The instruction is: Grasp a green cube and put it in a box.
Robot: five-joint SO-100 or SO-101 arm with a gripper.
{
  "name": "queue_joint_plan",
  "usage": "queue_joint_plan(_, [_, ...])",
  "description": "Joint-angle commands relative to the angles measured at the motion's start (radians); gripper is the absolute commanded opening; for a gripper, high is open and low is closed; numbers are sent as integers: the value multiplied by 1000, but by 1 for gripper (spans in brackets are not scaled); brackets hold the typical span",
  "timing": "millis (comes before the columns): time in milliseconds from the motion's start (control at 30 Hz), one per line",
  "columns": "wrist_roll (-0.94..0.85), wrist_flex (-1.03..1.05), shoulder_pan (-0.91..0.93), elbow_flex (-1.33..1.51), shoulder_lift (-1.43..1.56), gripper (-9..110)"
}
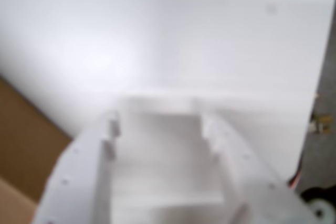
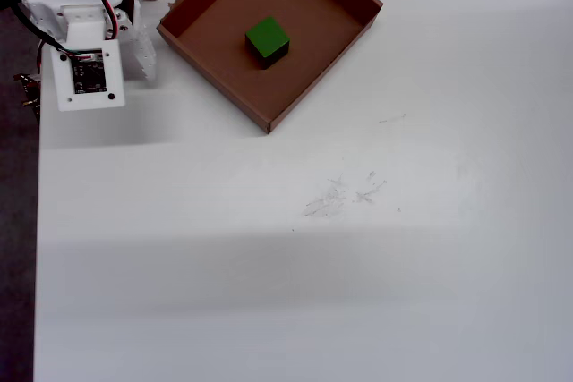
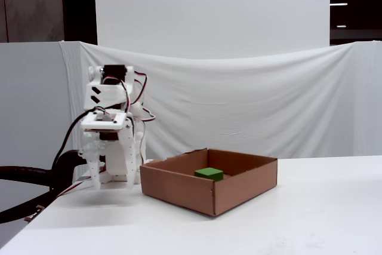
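Note:
The green cube (image 2: 267,39) lies on the floor of the brown cardboard box (image 2: 315,15), near its middle; the fixed view shows its top (image 3: 209,173) above the box's front wall (image 3: 179,189). My white gripper (image 3: 110,183) hangs pointing down over the table just left of the box, apart from it. In the overhead view it (image 2: 143,55) sits at the top left beside the box's left corner. In the blurred wrist view the gripper (image 1: 163,127) is open with only white table between the fingers (image 1: 112,125). A brown edge of the box (image 1: 21,140) shows at lower left there.
The arm's base and cables (image 3: 36,177) stand at the table's left edge. A dark floor strip (image 2: 16,221) runs along the left of the table. A white cloth backdrop (image 3: 250,106) hangs behind. Faint scratch marks (image 2: 345,194) are on the tabletop.

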Motion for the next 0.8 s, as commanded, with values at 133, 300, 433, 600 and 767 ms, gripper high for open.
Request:
queue_joint_plan(133, [11, 2, 3, -5, 6, 21])
queue_joint_plan(300, [12, 2, 3, -5, 6, 21])
queue_joint_plan(433, [15, 2, 3, -5, 6, 21])
queue_joint_plan(600, [20, 2, 3, -5, 6, 21])
queue_joint_plan(767, [21, 2, 3, -5, 6, 21])
